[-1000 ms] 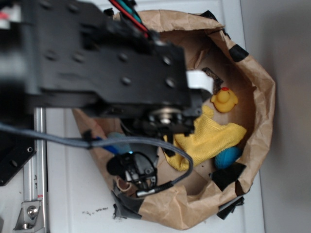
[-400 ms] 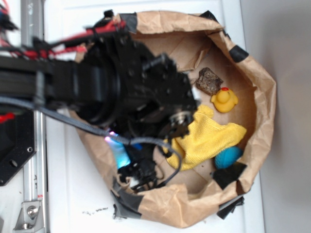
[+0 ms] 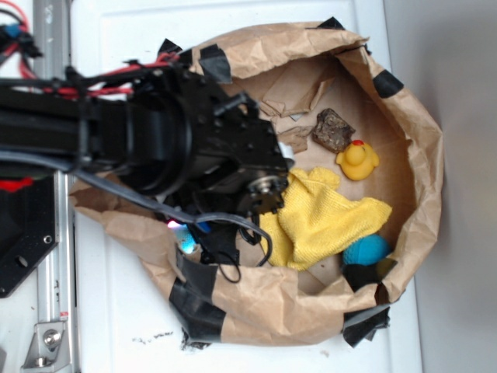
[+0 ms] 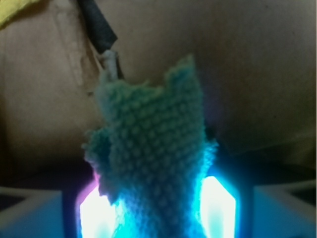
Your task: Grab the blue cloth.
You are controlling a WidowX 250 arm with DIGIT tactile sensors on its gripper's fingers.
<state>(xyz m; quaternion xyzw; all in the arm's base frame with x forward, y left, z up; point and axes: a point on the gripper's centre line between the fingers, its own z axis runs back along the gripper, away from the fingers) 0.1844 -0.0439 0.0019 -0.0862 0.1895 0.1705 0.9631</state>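
Paper-lined bin (image 3: 419, 155): gripper (image 4: 157, 208) (pinching) blue cloth (image 4: 156, 153)

Inside the crumpled brown paper bag (image 3: 411, 140) the yellow cloth (image 3: 326, 221) lay mid-floor; the yellow rubber duck (image 3: 358, 161) sat above it beside the dark rock (image 3: 334, 130), the round blue ball (image 3: 365, 249) below it.
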